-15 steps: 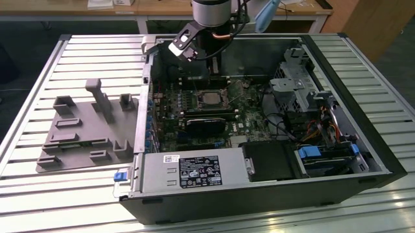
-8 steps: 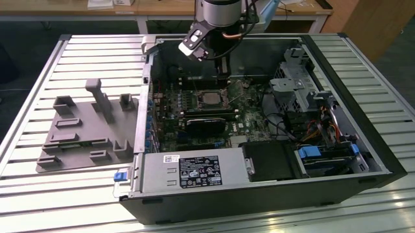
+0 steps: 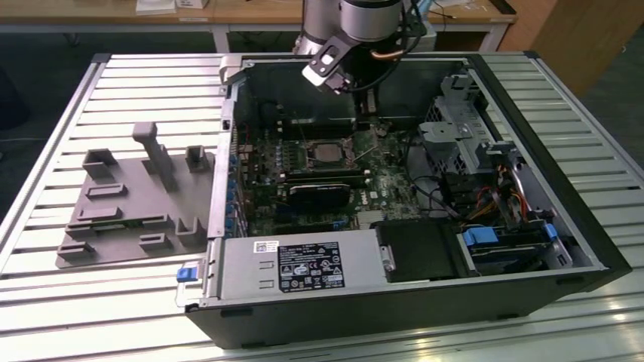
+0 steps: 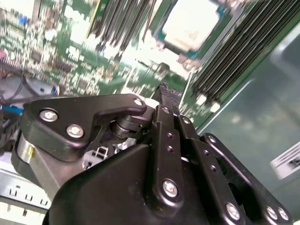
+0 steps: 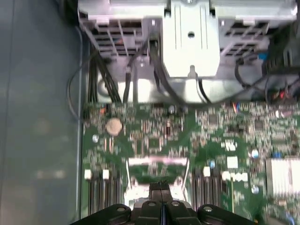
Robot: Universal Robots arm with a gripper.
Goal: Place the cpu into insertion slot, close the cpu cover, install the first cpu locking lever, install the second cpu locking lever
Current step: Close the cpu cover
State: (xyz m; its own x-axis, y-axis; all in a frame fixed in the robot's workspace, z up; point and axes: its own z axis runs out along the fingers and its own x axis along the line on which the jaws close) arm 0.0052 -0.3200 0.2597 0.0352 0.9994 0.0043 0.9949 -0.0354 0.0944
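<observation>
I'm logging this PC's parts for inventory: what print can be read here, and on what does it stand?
Black label on the power supply: too small to read.
Small white sticker beside it: too small.
Pale sticker on the case wall, second wrist view: blurred.
Only "DELL", in white on the green board, is legible.

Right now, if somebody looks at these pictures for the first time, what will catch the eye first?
An open computer case on the slatted table, with the robot arm reaching in from above. Inside, the silver cpu shines on the green board, and the black gripper hangs close over the board, jaws shut.
</observation>
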